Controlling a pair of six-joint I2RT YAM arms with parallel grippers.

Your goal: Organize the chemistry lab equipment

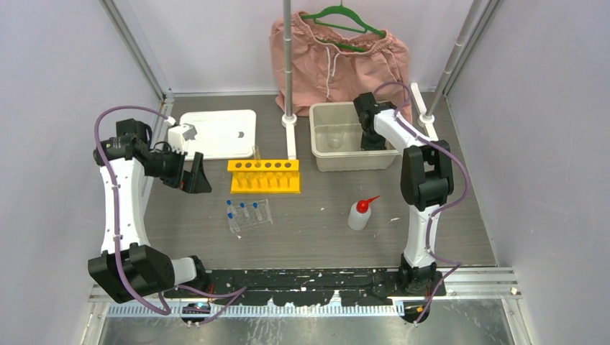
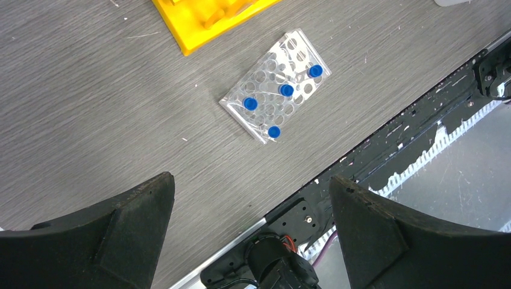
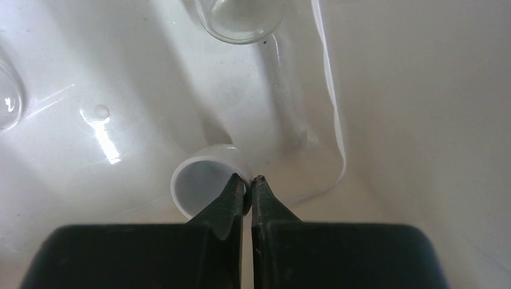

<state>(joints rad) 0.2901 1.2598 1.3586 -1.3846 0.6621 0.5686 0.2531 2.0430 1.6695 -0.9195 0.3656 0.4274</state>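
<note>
We see the right hand (image 3: 248, 179) inside the tray (image 1: 352, 162), upper right of centre in the top view, its fingers pinched on the rim of a beaker (image 3: 199, 180). The left hand (image 2: 251, 180) hangs spread wide at mid left above the bench (image 1: 324, 223). The rack (image 1: 264, 176) sits at centre, the tubes (image 1: 244, 212) just below it, the bottle (image 1: 360, 214) to their right.
</note>
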